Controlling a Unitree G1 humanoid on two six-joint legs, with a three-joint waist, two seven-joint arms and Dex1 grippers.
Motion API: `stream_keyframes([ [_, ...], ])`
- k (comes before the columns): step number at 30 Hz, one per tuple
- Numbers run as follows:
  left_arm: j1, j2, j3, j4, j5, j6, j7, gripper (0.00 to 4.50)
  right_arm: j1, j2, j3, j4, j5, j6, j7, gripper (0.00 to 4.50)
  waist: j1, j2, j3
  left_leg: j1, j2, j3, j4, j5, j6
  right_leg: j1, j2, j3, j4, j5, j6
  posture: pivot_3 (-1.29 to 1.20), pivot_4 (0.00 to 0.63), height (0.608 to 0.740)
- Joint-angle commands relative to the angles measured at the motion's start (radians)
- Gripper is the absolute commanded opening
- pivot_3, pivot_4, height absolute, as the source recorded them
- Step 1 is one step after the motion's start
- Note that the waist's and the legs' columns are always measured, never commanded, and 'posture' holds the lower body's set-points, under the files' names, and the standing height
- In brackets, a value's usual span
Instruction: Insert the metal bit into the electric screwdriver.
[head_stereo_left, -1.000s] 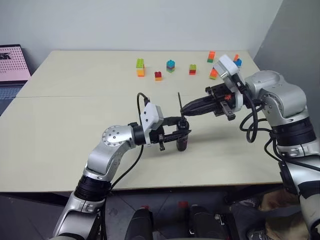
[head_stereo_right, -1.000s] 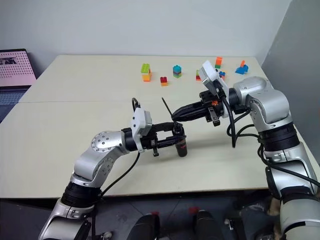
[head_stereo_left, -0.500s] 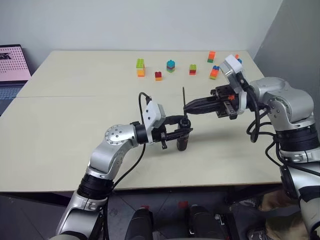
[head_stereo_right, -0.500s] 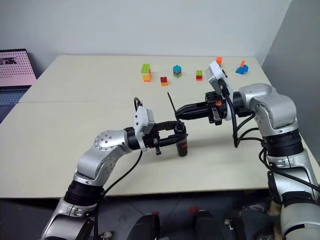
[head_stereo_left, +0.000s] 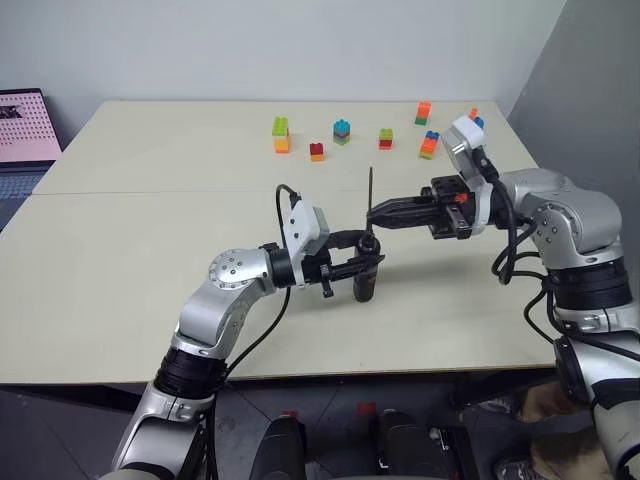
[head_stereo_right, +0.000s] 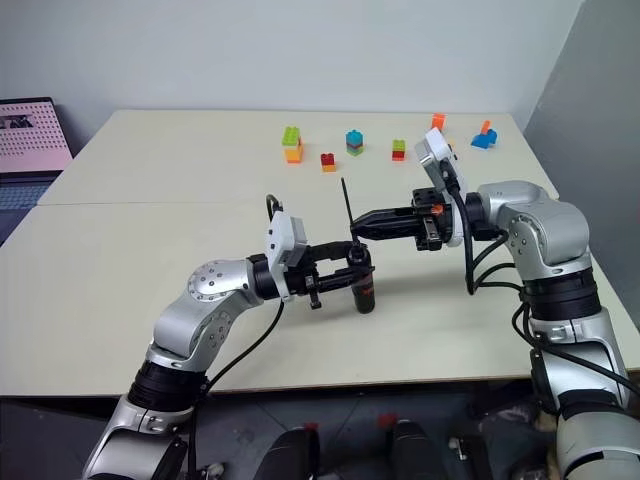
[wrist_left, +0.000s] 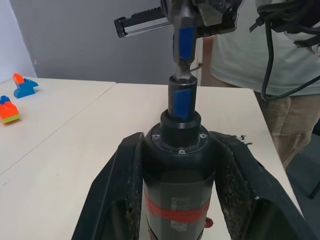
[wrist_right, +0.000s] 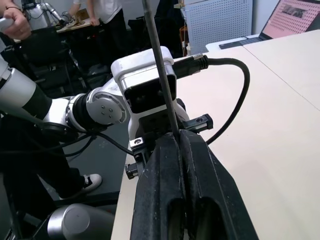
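- Left gripper (head_stereo_left: 368, 256) clamped round the electric screwdriver (head_stereo_left: 365, 281) — upright above the table (head_stereo_left: 120, 260).
- Right gripper (head_stereo_left: 373, 213) pinching the metal bit (head_stereo_left: 371, 187) — near-vertical, just above the screwdriver's top.

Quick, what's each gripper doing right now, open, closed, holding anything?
Left gripper: closed on the screwdriver, held upright.
Right gripper: closed on the bit, just above the screwdriver's top.
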Motion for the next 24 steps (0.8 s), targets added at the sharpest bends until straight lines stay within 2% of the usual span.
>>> stream_keyframes([
  [1, 0.013, 0.011, 0.011, 0.037, 0.025, 0.024, 0.032, 1.63, 0.011, -0.002, 0.002, -0.048, 0.013, 0.0, 0.005, 0.0, 0.0, 0.0, 0.0, -0.001, 0.0, 0.0, 0.0, 0.0, 0.0, 0.0, 0.0, 0.0, 0.0, 0.0, 0.0, 0.0, 0.15, 0.74],
  [10, 0.013, 0.013, 0.009, 0.046, 0.028, 0.016, 0.025, 1.63, 0.029, -0.007, 0.021, -0.073, 0.002, -0.013, -0.004, 0.0, 0.0, 0.0, 0.0, -0.001, 0.0, 0.0, 0.0, 0.0, 0.0, -0.001, 0.0, 0.0, -0.001, 0.0, 0.0, 0.0, 0.15, 0.74],
  [24, 0.013, 0.006, 0.0, 0.042, 0.032, 0.013, 0.025, 1.63, -0.004, -0.048, -0.046, -0.074, 0.026, -0.014, -0.002, 3.02, 0.0, 0.0, 0.0, -0.002, 0.0, 0.0, 0.0, 0.0, 0.0, -0.001, 0.0, 0.0, -0.003, 0.0, 0.0, 0.0, 0.15, 0.74],
])
